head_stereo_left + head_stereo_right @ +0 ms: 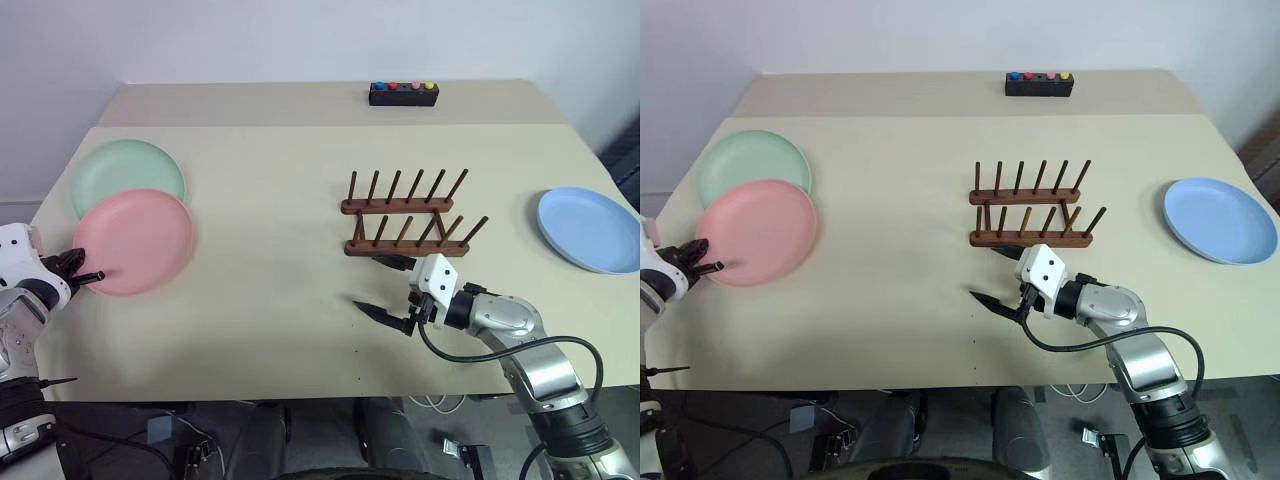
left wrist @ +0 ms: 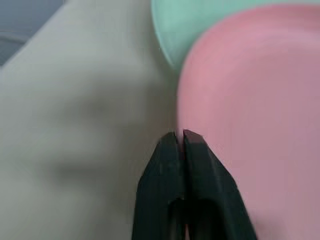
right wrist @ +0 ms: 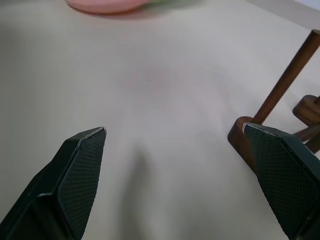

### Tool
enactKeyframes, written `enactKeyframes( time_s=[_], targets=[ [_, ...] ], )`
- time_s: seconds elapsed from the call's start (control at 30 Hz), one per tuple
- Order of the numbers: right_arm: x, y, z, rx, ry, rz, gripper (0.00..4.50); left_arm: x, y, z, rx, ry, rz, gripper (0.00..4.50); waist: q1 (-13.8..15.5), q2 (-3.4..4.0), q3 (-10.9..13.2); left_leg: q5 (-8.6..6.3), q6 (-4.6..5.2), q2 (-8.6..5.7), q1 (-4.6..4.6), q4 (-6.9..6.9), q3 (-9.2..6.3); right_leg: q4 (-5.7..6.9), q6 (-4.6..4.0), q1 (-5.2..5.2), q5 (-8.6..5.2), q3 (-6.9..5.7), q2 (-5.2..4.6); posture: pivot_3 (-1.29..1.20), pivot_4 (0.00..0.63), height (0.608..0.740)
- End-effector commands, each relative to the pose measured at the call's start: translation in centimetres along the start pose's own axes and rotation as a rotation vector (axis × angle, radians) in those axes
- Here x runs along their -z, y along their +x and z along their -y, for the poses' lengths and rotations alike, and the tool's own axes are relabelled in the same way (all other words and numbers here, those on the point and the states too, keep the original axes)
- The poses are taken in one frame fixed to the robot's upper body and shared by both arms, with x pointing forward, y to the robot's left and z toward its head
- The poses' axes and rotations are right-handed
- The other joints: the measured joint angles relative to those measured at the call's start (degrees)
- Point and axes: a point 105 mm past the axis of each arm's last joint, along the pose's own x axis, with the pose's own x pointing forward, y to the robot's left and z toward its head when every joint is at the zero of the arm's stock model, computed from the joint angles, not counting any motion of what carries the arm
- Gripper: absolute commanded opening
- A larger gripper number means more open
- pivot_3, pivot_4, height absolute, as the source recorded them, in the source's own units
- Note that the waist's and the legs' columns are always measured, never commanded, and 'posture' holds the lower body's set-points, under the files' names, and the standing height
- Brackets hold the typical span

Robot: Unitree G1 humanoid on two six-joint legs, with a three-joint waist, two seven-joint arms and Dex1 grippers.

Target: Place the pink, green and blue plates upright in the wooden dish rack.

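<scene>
I count three plates around the wooden dish rack (image 1: 408, 214): pink plate (image 1: 135, 241) overlapping green plate (image 1: 125, 172) far left, blue plate (image 1: 588, 229) right. My left gripper (image 1: 90, 272) has its fingers together at the pink rim; my right gripper (image 1: 385, 290), just before the rack, has its fingers spread.

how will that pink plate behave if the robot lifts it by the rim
The pink plate looks like rigid moulded plastic, so it should stay stiff, not sag. It seems thin and shallow, probably light. Its smooth rim may slip or swing in the left gripper, which is closed at one edge, beside the green plate.

- We see bare table (image 1: 260, 250) between the pink plate (image 1: 135, 240) and the wooden dish rack (image 1: 405, 215).
- The rack's upright pegs bar our right gripper (image 1: 385, 290) on its far side.
</scene>
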Motion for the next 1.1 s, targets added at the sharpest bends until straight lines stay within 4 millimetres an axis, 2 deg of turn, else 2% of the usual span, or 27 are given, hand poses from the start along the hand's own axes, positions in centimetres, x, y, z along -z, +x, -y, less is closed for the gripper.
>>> enactKeyframes(
  time_s=[0.03, 0.13, 0.23, 0.3, 0.4, 0.47, 0.57, 0.63, 0.73, 0.77, 0.93, 1.0, 1.1],
  targets=[
    [-1.4, -0.3, 0.2, 0.009, -0.051, 0.038, 4.50, -1.1, -0.6, 0.5, 0.046, 0.014, 0.078, 0.04, 0.0, -0.01, 0.0, 0.00, 0.00, 0.00, 0.00, 0.00, 0.00, 0.00, 0.00, 0.00, 0.00, 0.00, 0.00, 0.00, 0.150, 0.740],
    [-1.6, -0.3, 0.4, 0.002, -0.062, 0.040, 4.50, -2.7, -1.5, 2.5, 0.157, 0.008, 0.193, 0.04, 0.1, -0.01, 0.0, 0.00, 0.00, 0.00, -0.02, 0.01, 0.00, 0.00, 0.00, 0.00, 0.00, 0.00, -0.01, 0.00, 0.150, 0.740],
    [-1.8, -0.4, 0.5, -0.004, -0.076, 0.041, 4.50, -4.3, -2.0, 3.6, 0.209, -0.030, 0.275, 0.04, 0.3, -0.02, 0.0, 0.00, -0.01, 0.00, -0.04, 0.04, -0.01, -0.02, -0.01, 0.00, 0.00, -0.01, -0.02, 0.00, 0.150, 0.740],
    [-2.2, -0.3, 0.7, -0.005, -0.098, 0.046, 4.50, -6.2, -2.3, 4.5, 0.226, -0.029, 0.347, 0.04, 0.2, -0.02, 0.0, 0.00, -0.01, 0.00, -0.04, 0.04, -0.01, -0.01, -0.01, 0.00, 0.00, -0.01, -0.02, 0.00, 0.150, 0.740],
    [-3.7, -0.2, 1.2, -0.001, -0.161, 0.069, 4.50, -10.1, -2.7, 7.4, 0.289, -0.003, 0.475, 0.04, 0.3, -0.08, 0.0, 0.00, -0.01, 0.00, -0.13, 0.11, -0.04, 0.00, 0.00, -0.03, 0.01, -0.04, 0.00, 0.00, 0.150, 0.740],
    [-4.3, -0.2, 1.4, 0.006, -0.189, 0.078, 4.50, -11.4, -2.7, 8.5, 0.309, -0.001, 0.514, 0.04, 0.2, -0.09, 0.0, 0.01, -0.02, 0.00, -0.28, 0.21, -0.06, -0.01, 0.00, -0.10, 0.04, -0.05, 0.00, 0.00, 0.150, 0.740],
    [-6.5, 0.1, 2.5, 0.045, -0.292, 0.106, 4.50, -14.8, -2.8, 12.0, 0.352, 0.031, 0.620, 0.04, 0.2, -0.08, 0.0, 0.01, -0.03, -0.02, -0.28, 0.17, -0.05, -0.04, 0.19, -0.10, 0.13, -0.04, -0.01, 0.00, 0.150, 0.740],
    [-7.6, 0.4, 3.0, 0.071, -0.380, 0.110, 4.50, -16.3, -2.9, 14.1, 0.370, 0.065, 0.663, 0.04, 0.3, -0.09, 0.0, 0.02, -0.03, -0.02, -0.35, 0.21, -0.06, 0.00, 0.19, -0.17, 0.14, -0.05, 0.01, 0.00, 0.150, 0.740],
    [-9.5, 1.3, 4.2, 0.144, -0.504, 0.121, 4.50, -17.1, -3.1, 17.2, 0.422, 0.103, 0.702, 0.04, 0.0, -0.09, 0.0, 0.03, -0.05, -0.03, -0.46, 0.20, -0.06, -0.03, 0.21, -0.28, 0.15, -0.05, 0.01, 0.00, 0.150, 0.740],
    [-9.8, 1.5, 4.4, 0.158, -0.534, 0.122, 4.50, -17.1, -3.1, 17.8, 0.431, 0.109, 0.707, 0.04, -0.1, -0.09, 0.0, 0.04, -0.05, -0.03, -0.51, 0.19, -0.05, -0.02, 0.21, -0.34, 0.15, -0.05, 0.01, 0.00, 0.150, 0.740],
    [-12.4, 3.6, 5.6, 0.265, -0.745, 0.130, 4.50, -17.0, -3.8, 23.2, 0.506, 0.160, 0.743, 0.04, 0.0, -0.08, 0.0, 0.10, -0.15, -0.02, -0.81, 0.16, -0.07, 0.13, 0.17, -0.78, 0.17, -0.04, 0.03, 0.00, 0.150, 0.740],
    [-12.7, 4.6, 5.5, 0.271, -0.810, 0.122, 4.50, -16.9, -4.3, 24.9, 0.531, 0.133, 0.752, 0.04, 0.1, -0.08, 0.0, 0.10, -0.15, -0.03, -0.85, 0.17, -0.06, 0.08, 0.18, -0.77, 0.18, -0.04, 0.02, 0.00, 0.150, 0.740],
    [-12.4, 5.5, 5.2, 0.252, -0.868, 0.105, 4.50, -17.0, -4.7, 26.5, 0.548, 0.130, 0.763, 0.04, 0.2, -0.08, 0.0, 0.10, -0.15, -0.04, -0.87, 0.17, -0.07, 0.06, 0.18, -0.77, 0.18, -0.05, 0.02, 0.00, 0.150, 0.740]
  ],
)
